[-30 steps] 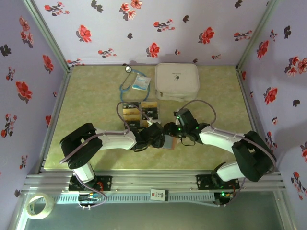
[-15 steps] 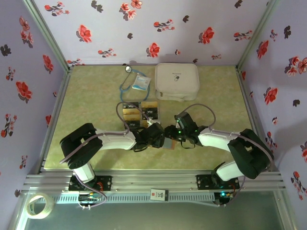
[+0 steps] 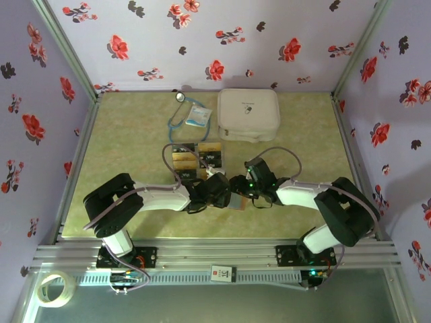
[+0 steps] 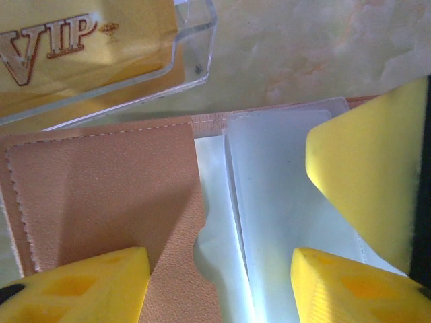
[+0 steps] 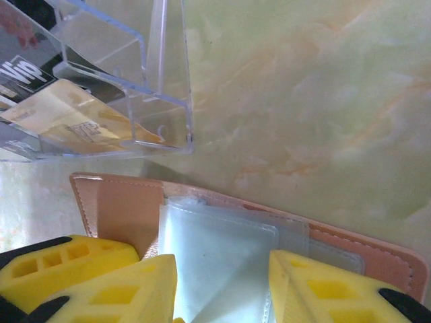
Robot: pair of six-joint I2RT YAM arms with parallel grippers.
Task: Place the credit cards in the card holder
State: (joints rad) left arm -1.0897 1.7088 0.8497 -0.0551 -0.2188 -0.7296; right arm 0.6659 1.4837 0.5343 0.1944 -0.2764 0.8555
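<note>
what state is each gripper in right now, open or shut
Left gripper: open, jaws apart over the card holder, nothing clamped.
Right gripper: open, jaws apart over the holder's clear pockets, nothing clamped.

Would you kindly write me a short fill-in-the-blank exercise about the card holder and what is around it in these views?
1. The card holder lies ___ on the table, its clear pockets showing.
2. The gold credit card near it bears the word ___.
3. The right arm's fingers are ___ in colour.

Missing words: open; VIP; yellow.
</note>
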